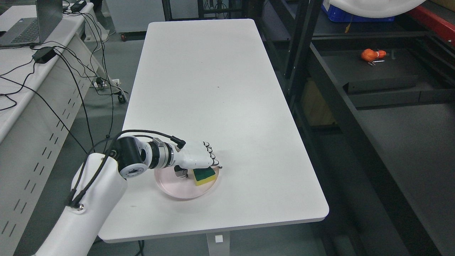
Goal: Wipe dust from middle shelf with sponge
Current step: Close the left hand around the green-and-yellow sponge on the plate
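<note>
Head view: the left hand (197,158) reaches over the pink plate (170,190) at the near end of the white table (213,89), fingers curled onto the green-and-yellow sponge (204,176) lying on it.

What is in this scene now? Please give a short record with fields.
table: white table, mostly bare
plate: pink plate near the front edge
sponge: yellow and green sponge on the plate
left hand: left hand over the sponge, grasp unclear
shelf: black shelf to the right, holding an orange object
desk: laptop at far left
</note>
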